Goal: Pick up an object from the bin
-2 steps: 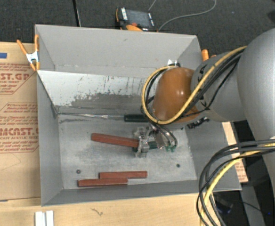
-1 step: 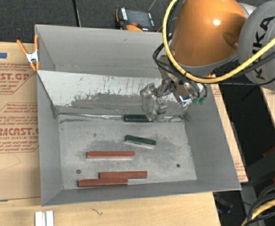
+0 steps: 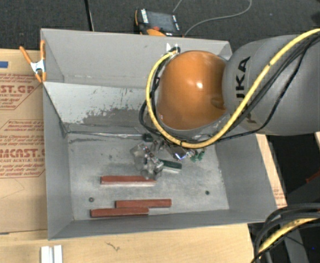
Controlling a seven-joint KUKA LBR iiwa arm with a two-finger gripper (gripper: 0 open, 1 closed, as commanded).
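My gripper (image 3: 150,163) reaches down below the orange dome, near the middle of the bin floor. Its metal fingertips sit just above the right end of a reddish-brown flat stick (image 3: 127,180) that lies lengthwise on the floor. I cannot make out how the fingers stand. Two more reddish-brown sticks lie nearer the front wall: one (image 3: 143,204) to the right and one (image 3: 119,213) to the left, overlapping end to end.
The arm and its orange dome cover the back right of the bin. The sloped left and back walls close in the floor. Bare floor lies left of the sticks and to the right by the front corner.
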